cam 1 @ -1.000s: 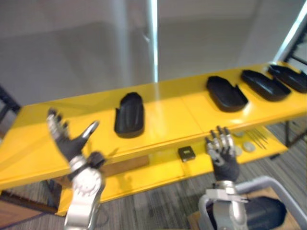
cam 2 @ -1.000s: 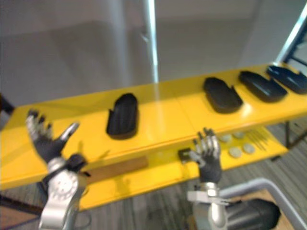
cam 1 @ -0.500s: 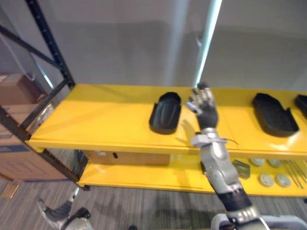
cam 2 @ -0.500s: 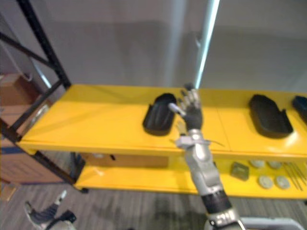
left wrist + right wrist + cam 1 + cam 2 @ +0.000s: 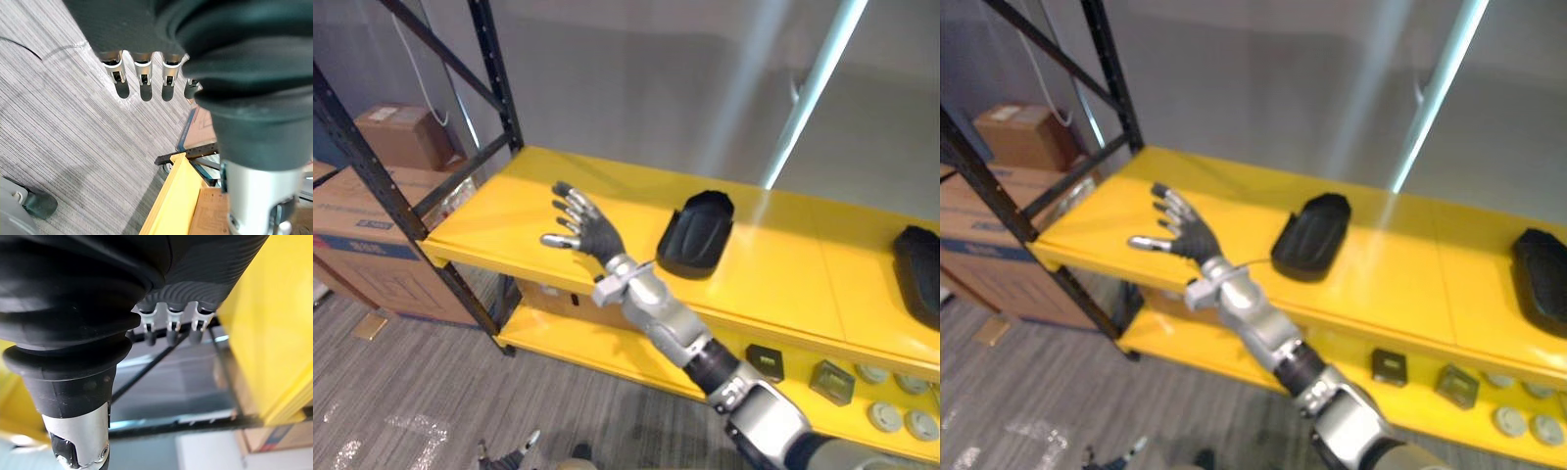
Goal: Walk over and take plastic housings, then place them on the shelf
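Observation:
A black plastic housing (image 5: 695,235) lies on the yellow shelf (image 5: 499,220), and a second housing (image 5: 920,274) lies at the far right edge. My right hand (image 5: 582,227) reaches across from the lower right and hovers open over the bare shelf, left of the nearer housing and apart from it. In its wrist view the straight fingers (image 5: 168,328) hold nothing. My left hand (image 5: 142,73) hangs low over the grey carpet, fingers straight and empty, with the shelf's yellow corner (image 5: 176,200) close by.
Black rack uprights (image 5: 494,69) stand at the shelf's left end. Cardboard boxes (image 5: 367,235) sit on the floor left of the rack. The lower yellow shelf carries small metal parts (image 5: 830,380) and round discs (image 5: 891,416) at the right.
The whole view has swung left and closer to the rack. My right hand has gone from just right of the nearer housing to its left, over bare shelf. The left hand stays low.

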